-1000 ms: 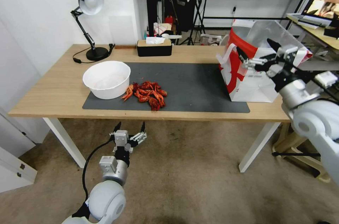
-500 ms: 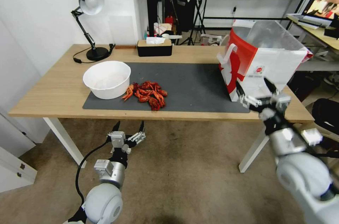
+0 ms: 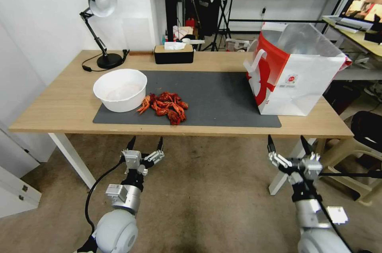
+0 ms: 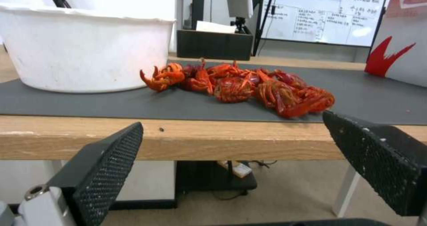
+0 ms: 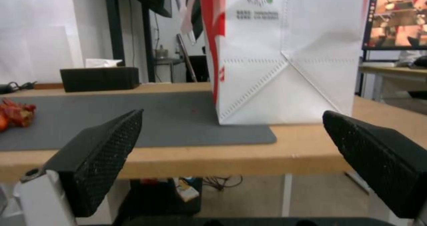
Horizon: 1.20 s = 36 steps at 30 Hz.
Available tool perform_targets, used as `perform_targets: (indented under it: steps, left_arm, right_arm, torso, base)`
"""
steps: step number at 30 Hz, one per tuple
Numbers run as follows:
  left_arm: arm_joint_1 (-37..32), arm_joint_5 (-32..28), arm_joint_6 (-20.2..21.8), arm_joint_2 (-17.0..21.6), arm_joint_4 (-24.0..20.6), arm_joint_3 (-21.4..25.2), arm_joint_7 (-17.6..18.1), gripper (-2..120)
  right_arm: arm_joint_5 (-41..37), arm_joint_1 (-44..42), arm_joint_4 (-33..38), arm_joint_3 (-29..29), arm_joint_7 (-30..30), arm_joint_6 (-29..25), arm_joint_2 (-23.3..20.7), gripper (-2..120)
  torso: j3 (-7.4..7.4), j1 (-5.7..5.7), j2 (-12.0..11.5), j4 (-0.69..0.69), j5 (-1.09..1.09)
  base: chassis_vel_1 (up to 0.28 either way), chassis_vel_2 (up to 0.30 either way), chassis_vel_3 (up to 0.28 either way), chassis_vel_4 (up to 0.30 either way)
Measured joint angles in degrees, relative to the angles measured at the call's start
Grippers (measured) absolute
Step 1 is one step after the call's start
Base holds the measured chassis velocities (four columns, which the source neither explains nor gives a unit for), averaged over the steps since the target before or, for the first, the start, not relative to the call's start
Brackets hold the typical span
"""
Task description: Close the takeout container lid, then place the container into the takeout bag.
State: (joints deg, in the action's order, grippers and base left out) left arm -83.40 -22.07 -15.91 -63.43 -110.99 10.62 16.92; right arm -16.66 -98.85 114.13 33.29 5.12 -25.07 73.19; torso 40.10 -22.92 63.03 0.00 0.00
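The takeout bag (image 3: 302, 85), white and red with a silvery lining, stands open at the right end of the table; the right wrist view looks at its white side (image 5: 285, 52). The takeout container and its lid are out of view. My right gripper (image 3: 286, 141) hangs open below the table's front edge, in front of the bag, with nothing between its fingers (image 5: 102, 149). On the left, below the same edge, my left gripper (image 3: 146, 141) is also open and holds nothing, facing the crayfish pile.
A big white bowl (image 3: 120, 89) and a pile of red crayfish (image 3: 166, 107) sit on the grey mat (image 3: 215, 93). A desk lamp (image 3: 99, 26) and a black tissue box (image 3: 174, 53) stand at the back. The wooden table edge (image 3: 179, 129) runs just beyond both grippers.
My right arm has dropped from up at the bag's mouth to below the table's front edge, still open. The left gripper has barely moved.
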Motion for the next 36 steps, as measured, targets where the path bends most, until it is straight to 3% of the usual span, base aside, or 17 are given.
perform_targets:
  steps: [36]
  left_arm:
    - [-1.5,2.1,-0.8,-0.8,0.6,0.0,0.2,100]
  right_arm:
    - [-2.5,0.5,-1.6,-0.4,-1.5,0.5,-0.4,100]
  torso:
    - [0.00,0.00,0.0,0.00,-0.01]
  base:
    - [0.000,0.000,0.000,0.000]
